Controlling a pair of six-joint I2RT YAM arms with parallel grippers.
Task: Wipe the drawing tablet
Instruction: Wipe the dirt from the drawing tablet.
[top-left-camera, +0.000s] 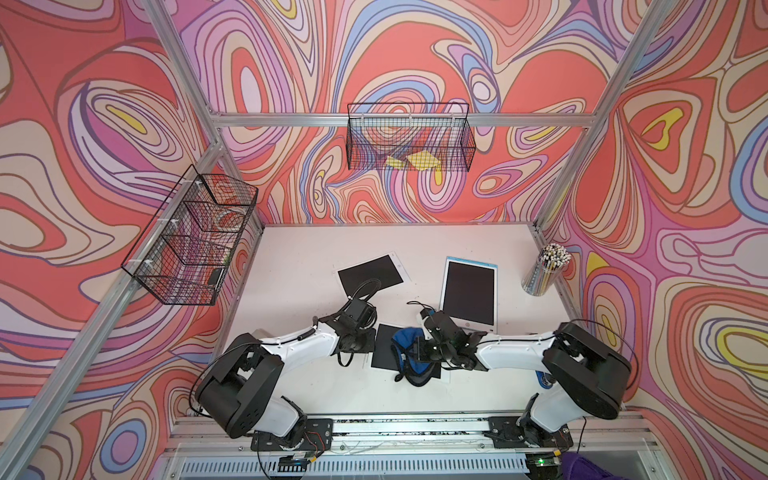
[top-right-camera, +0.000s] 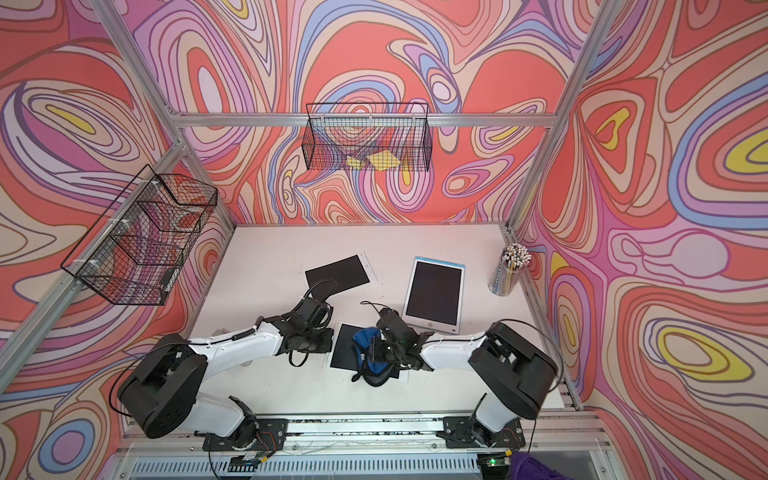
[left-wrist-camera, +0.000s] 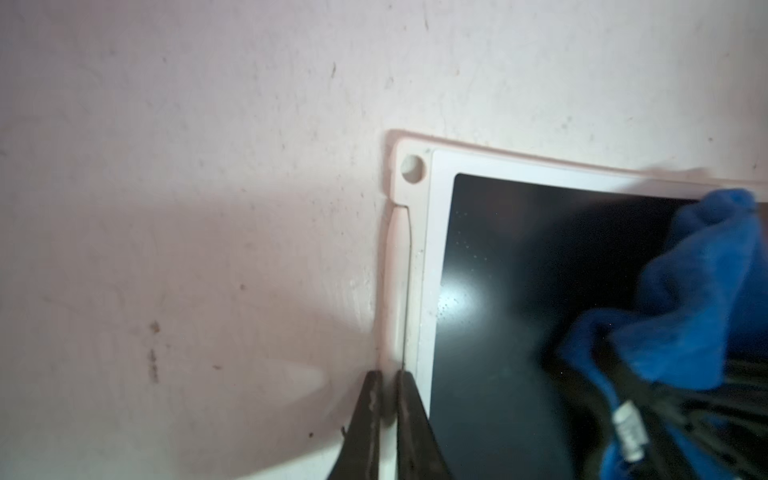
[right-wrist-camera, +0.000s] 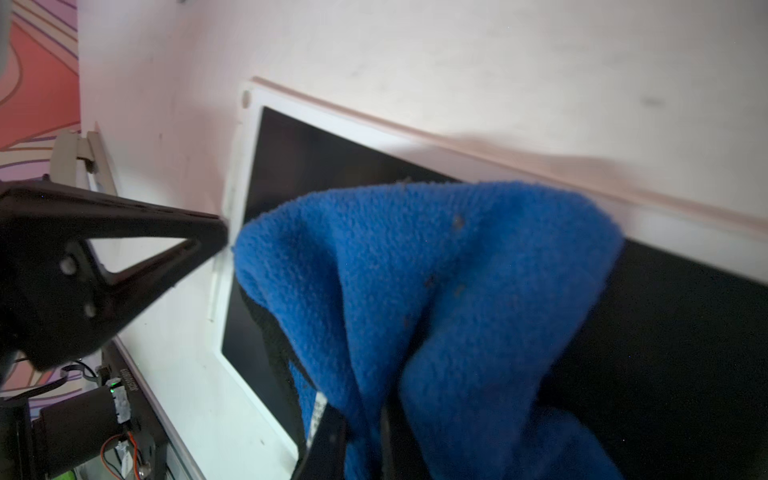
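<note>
Blue fleece cloth (right-wrist-camera: 415, 270) hangs bunched from the right gripper (right-wrist-camera: 359, 419), which is clenched on it. The cloth drapes onto the black screen of the white-framed drawing tablet (top-left-camera: 382, 347), lying flat on the pale surface (top-left-camera: 291, 266) between both arms. The left gripper (left-wrist-camera: 388, 382) is clenched, tips at the tablet's rim; whether it pinches that rim cannot be told.

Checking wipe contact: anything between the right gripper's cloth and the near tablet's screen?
Nothing visible. The blue cloth in the right gripper lies directly on the drawing tablet's dark screen; the left gripper sits at its side edge, off the screen.
</note>
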